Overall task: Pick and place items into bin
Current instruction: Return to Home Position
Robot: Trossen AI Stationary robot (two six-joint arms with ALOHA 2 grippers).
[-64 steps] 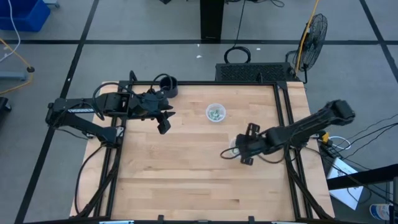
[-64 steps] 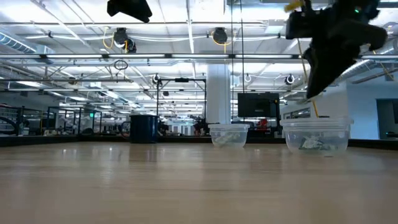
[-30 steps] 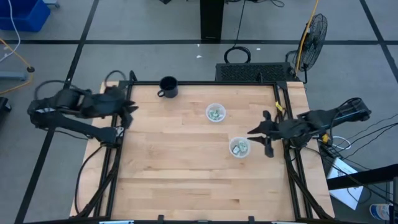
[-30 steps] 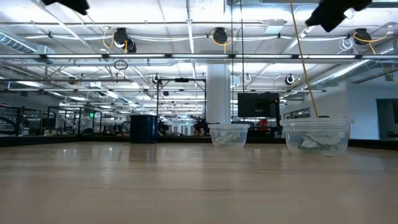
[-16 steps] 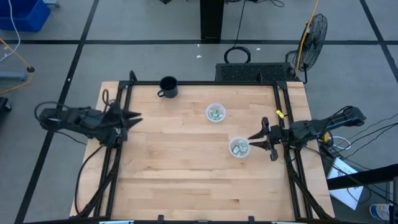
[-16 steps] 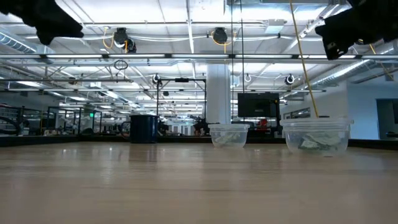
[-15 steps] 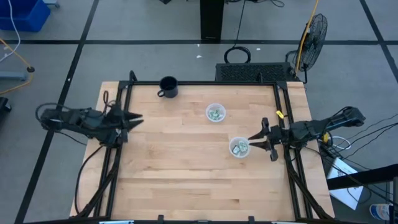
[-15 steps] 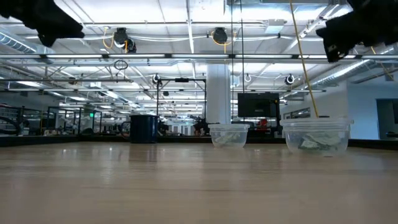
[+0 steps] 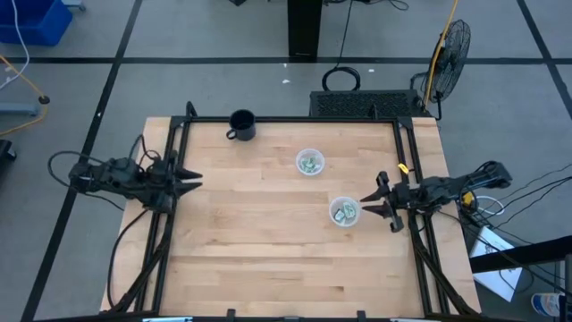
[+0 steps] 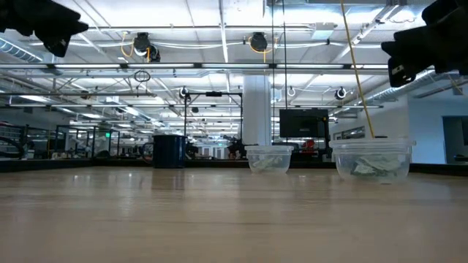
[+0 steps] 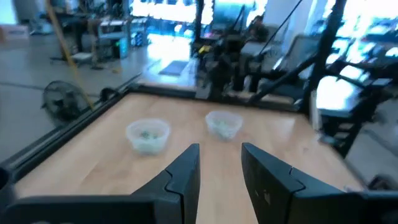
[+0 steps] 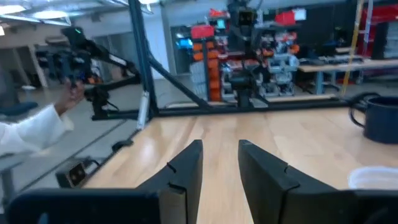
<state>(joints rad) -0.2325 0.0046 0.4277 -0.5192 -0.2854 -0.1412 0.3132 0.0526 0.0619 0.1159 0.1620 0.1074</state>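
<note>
Two clear plastic cups stand on the wooden table, one [image 9: 309, 163] toward the far middle and one [image 9: 344, 212] nearer the right side. Each holds green-and-white packets [image 10: 371, 168]. No loose packet shows on the table. My left gripper [image 9: 189, 182] is open and empty at the table's left edge, pointing toward the right. My right gripper [image 9: 366, 204] is open and empty just right of the nearer cup, pointing at it without touching. Both hang above the table in the low view, the left gripper [image 10: 44, 22] and the right gripper [image 10: 428, 40].
A black mug [image 9: 241, 123] stands at the table's far left. Black frame rails [image 9: 170, 206] run along the left and right edges. A person's sleeve and hand [image 12: 37, 124] show beyond the table in the right wrist view. Bare wood lies across the near half.
Both arms have drawn back to the table's sides. My left gripper has gone left to the left rail. My right gripper has risen beside the nearer cup. The cups and the mug have stayed in place.
</note>
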